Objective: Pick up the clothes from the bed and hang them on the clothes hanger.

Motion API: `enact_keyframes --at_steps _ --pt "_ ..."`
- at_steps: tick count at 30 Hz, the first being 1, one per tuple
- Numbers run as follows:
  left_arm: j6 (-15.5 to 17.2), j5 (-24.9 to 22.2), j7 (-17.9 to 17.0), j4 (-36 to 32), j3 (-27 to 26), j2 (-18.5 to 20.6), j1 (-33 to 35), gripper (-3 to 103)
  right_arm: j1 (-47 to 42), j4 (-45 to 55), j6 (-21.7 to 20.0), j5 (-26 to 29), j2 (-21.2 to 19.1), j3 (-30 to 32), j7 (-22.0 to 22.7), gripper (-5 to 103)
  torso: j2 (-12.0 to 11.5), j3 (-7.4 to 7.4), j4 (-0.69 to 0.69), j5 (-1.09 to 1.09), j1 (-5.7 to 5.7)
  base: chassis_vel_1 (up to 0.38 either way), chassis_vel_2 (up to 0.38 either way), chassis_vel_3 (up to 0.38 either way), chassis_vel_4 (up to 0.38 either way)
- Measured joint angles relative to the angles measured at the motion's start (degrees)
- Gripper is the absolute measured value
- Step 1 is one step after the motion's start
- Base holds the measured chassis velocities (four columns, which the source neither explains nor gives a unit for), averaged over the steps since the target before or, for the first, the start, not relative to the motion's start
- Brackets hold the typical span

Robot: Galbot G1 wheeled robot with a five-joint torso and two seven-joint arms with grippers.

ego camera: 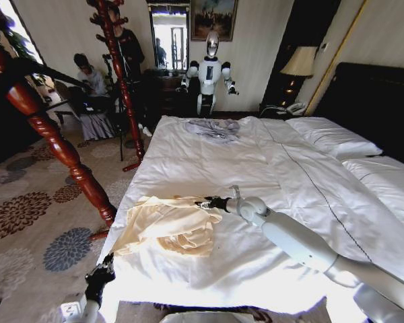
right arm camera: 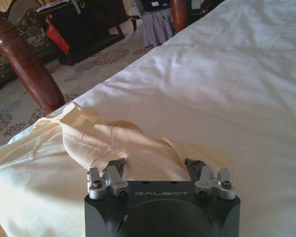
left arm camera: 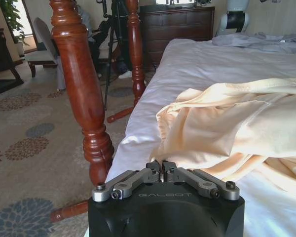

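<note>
Left gripper (ego camera: pixel 99 277): low beside the bed's near corner, fingers clenched together on the edge of the clothes.
Right gripper (right arm camera: pixel 156 167): fingers spread apart, straddling a raised fold of the clothes (ego camera: pixel 168 225).
Clothes: crumpled on the bed (ego camera: pixel 256 175), near its left edge.
Grey-blue garment (ego camera: pixel 213 128): at the bed's far end.

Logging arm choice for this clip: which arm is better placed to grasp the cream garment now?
Right. The right gripper sits at the clothes on the bed, fingers open around a fold. The left gripper hangs shut off the bed's near corner, holding the fabric's edge.

White-shelled arm (ego camera: pixel 303 245); black hand (right arm camera: pixel 156 170) housing marked GALBOT, silver screwed finger links.
</note>
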Motion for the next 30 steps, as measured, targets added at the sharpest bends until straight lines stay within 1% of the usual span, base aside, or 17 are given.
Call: enact_keyframes --at_steps 3,10,14,15,17,18,19,20,21,22,26,27,28,30 --pt "0.0 -0.1 0.0 0.2 0.0 0.0 -0.2 2 -0.4 1.1 -0.1 0.0 -0.5 0.0 0.1 70 0.0 0.00 0.00 0.00 0.00 0.000 0.000 0.000 0.000" --pt "0.1 -0.4 -0.2 0.3 0.2 0.0 -0.7 2 -1.9 5.7 -0.8 0.1 -3.3 0.0 -0.1 70 0.0 0.00 0.00 0.00 0.00 0.000 0.000 0.000 0.000" --pt "0.1 -0.4 -0.2 0.4 0.3 0.0 -0.9 2 -2.0 6.0 -0.8 -0.8 -3.9 -0.4 -0.3 70 0.0 0.00 -0.01 0.00 0.00 0.000 0.000 0.000 0.000" --pt "0.1 -0.4 -0.2 0.4 0.3 0.0 -0.9 2 -2.0 6.0 -0.7 -1.3 -4.0 -0.4 -0.5 69 0.0 0.00 0.00 0.00 0.00 0.000 0.000 0.000 0.000" --pt "0.2 -0.4 -0.3 0.5 0.4 0.0 -1.0 2 -1.3 5.9 1.1 -6.3 -4.5 -1.5 -2.6 68 0.0 0.00 -0.01 0.00 0.00 0.000 0.000 0.000 0.000" --pt "0.2 -0.4 -0.3 0.6 0.4 0.0 -1.1 2 -0.8 5.9 1.9 -8.3 -4.7 -2.1 -3.4 61 0.0 0.00 0.00 0.00 0.00 0.000 0.000 0.000 0.000" --pt "0.2 -0.4 -0.3 0.6 0.4 0.0 -1.1 2 -0.8 5.9 1.9 -8.3 -4.7 -2.1 -3.4 61 0.0 0.00 0.00 0.00 0.00 0.000 0.000 0.000 0.000" --pt "0.2 -0.4 -0.3 0.7 0.4 0.0 -1.1 2 -0.3 5.9 2.9 -10.3 -4.8 -2.7 -4.3 61 0.0 0.00 0.00 0.00 0.00 0.000 0.000 0.000 0.000" --pt "0.2 -0.4 -0.4 0.7 0.5 0.0 -1.2 2 0.4 6.0 3.7 -12.1 -4.9 -3.5 -5.2 63 0.0 0.00 0.00 0.00 0.00 0.000 0.000 0.000 0.000" --pt "0.3 -0.4 -0.4 0.8 0.5 0.0 -1.2 2 1.1 6.1 4.4 -13.5 -5.0 -4.3 -5.9 66 0.0 0.00 0.00 0.00 0.00 0.000 0.000 0.000 0.000" --pt "0.3 -0.3 -0.4 0.8 0.6 -0.1 -1.3 2 3.1 6.7 5.1 -14.6 -4.5 -6.4 -7.0 61 0.0 0.00 0.00 0.00 0.00 0.000 0.000 0.000 0.000" --pt "0.3 -0.4 -0.5 0.8 0.6 -0.1 -1.3 2 3.7 6.8 4.9 -14.6 -4.1 -7.1 -7.1 61 0.0 0.00 0.02 0.00 0.00 0.000 0.000 0.000 0.000" --pt "0.3 -0.4 -0.5 0.8 0.6 -0.2 -1.3 2 4.3 6.7 4.8 -14.6 -3.9 -7.8 -7.1 57 0.0 0.00 0.02 -0.01 0.00 0.000 0.000 0.000 0.000" --pt "0.3 -0.4 -0.5 0.8 0.6 -0.2 -1.3 2 4.3 6.7 4.8 -14.6 -3.9 -7.8 -7.1 57 0.0 0.00 0.02 -0.01 0.00 0.000 0.000 0.000 0.000"
